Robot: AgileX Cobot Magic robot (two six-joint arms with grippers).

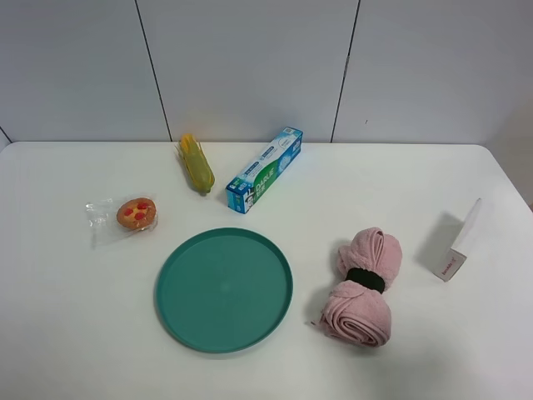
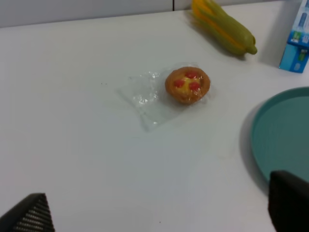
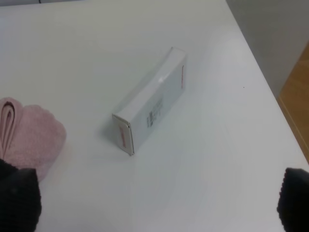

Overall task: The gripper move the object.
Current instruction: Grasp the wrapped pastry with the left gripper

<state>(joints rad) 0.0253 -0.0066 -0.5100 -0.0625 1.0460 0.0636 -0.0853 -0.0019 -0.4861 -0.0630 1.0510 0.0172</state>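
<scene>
Plate, corn near muffin.

This looks like a robot test bench in a lab: a plain white surface backed by pale wall panels, carrying an unrelated scatter of props, namely a wrapped muffin, a corn cob, a toothpaste carton, a teal plate, a rolled pink towel and a small white box.

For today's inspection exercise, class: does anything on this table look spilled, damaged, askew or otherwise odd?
Nothing stands out. The wrapped muffin looks intact; the corn cob, blue box, green plate, pink towel roll and white box lie apart, with nothing spilled or broken.
</scene>
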